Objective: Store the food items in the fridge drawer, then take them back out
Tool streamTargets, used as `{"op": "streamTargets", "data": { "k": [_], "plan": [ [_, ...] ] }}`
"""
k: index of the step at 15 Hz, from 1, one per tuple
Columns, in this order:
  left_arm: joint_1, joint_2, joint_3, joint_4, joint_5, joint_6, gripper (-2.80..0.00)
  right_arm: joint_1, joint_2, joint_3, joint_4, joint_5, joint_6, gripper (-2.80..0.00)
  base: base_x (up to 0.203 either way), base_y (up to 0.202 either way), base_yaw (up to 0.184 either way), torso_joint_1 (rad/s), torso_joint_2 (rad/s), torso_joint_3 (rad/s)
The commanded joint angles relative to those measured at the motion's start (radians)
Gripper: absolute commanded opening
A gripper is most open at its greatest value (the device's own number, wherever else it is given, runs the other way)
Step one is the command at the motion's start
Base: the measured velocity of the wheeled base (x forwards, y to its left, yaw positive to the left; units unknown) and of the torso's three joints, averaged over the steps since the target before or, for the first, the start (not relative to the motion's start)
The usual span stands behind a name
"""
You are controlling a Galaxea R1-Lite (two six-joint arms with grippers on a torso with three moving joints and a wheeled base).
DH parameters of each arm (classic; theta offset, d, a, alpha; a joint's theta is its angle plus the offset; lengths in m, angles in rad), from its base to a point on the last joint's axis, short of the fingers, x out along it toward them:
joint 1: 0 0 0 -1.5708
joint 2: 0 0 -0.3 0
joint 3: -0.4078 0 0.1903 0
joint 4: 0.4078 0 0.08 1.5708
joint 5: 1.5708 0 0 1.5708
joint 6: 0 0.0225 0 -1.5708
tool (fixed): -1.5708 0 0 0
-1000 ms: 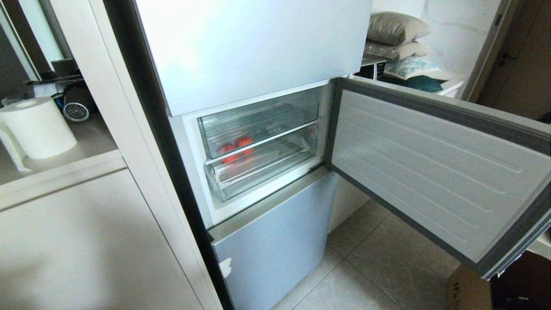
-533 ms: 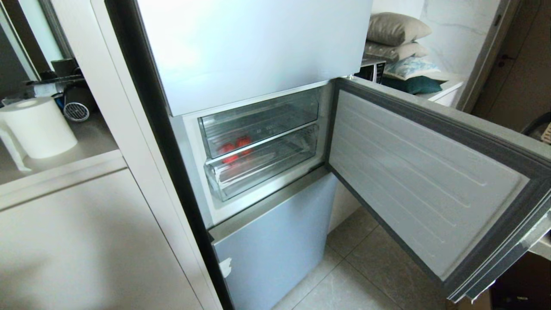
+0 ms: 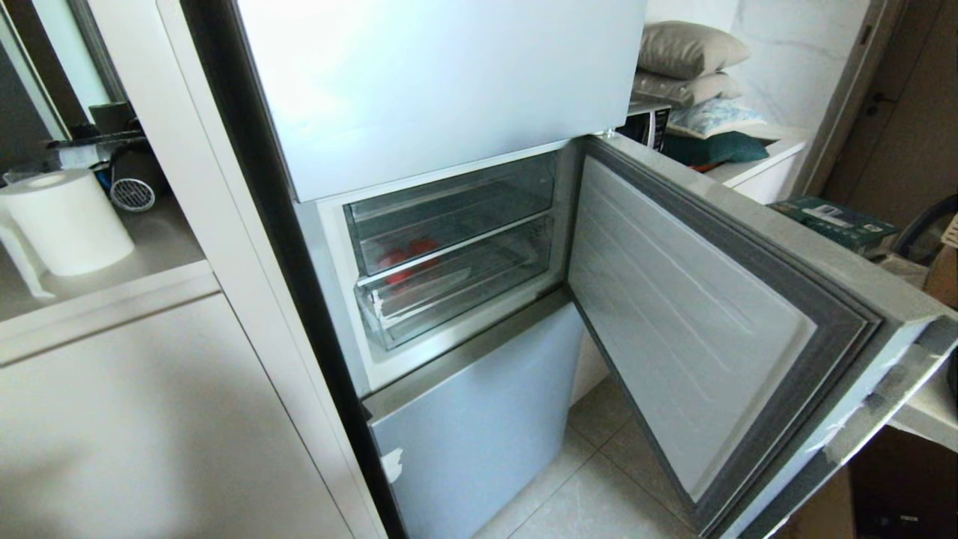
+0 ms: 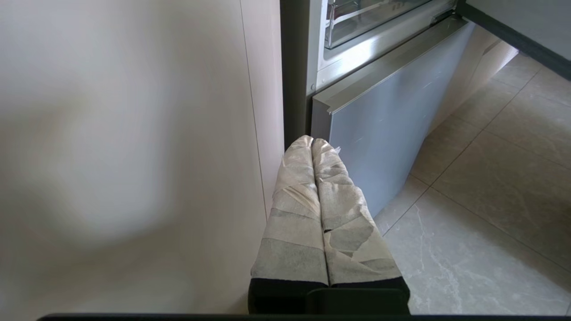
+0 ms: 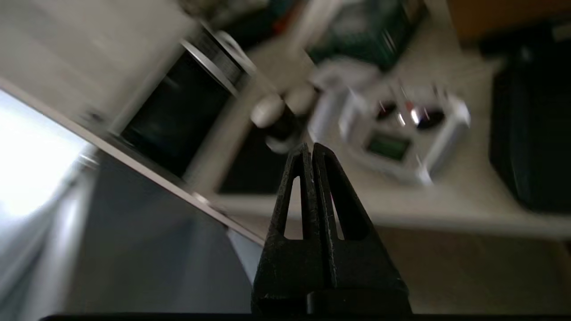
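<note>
Tiled floor (image 3: 599, 501) lies beneath half-open fridge door (image 3: 688, 329).

The fridge drawer (image 3: 456, 296) sits pushed in, with a beige tape scrap at its front left corner. Two red food items (image 3: 408, 254) show through the clear bin (image 3: 449, 213) directly above the drawer. To the drawer's right, the middle fridge door (image 3: 696, 337) stands partly open.
</note>
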Motion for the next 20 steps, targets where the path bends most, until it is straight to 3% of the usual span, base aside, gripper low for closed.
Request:
{"op": "streamTargets", "data": {
  "k": [1, 5, 9, 15, 20],
  "plan": [
    [0.0, 0.0, 0.0, 0.001, 0.001, 0.0, -2.8, 0.208, 0.045, 0.097, 0.005, -0.121, -0.018, -2.8, 0.0, 0.0, 0.0, 0.0, 0.0, 0.0],
    [0.0, 0.0, 0.0, 0.001, 0.001, 0.0, -2.8, 0.481, 0.13, 0.153, 0.02, -0.198, -0.034, -2.8, 0.0, 0.0, 0.0, 0.0, 0.0, 0.0],
    [0.0, 0.0, 0.0, 0.001, 0.001, 0.0, -2.8, 0.738, 0.225, 0.132, 0.014, -0.226, -0.085, -2.8, 0.0, 0.0, 0.0, 0.0, 0.0, 0.0],
    [0.0, 0.0, 0.0, 0.001, 0.001, 0.0, -2.8, 0.983, 0.394, -0.075, 0.013, -0.275, -0.12, -2.8, 0.0, 0.0, 0.0, 0.0, 0.0, 0.0],
    [0.0, 0.0, 0.0, 0.001, 0.001, 0.0, -2.8, 1.163, 0.644, -0.328, 0.012, -0.414, -0.119, -2.8, 0.0, 0.0, 0.0, 0.0, 0.0, 0.0]
  ]
}}
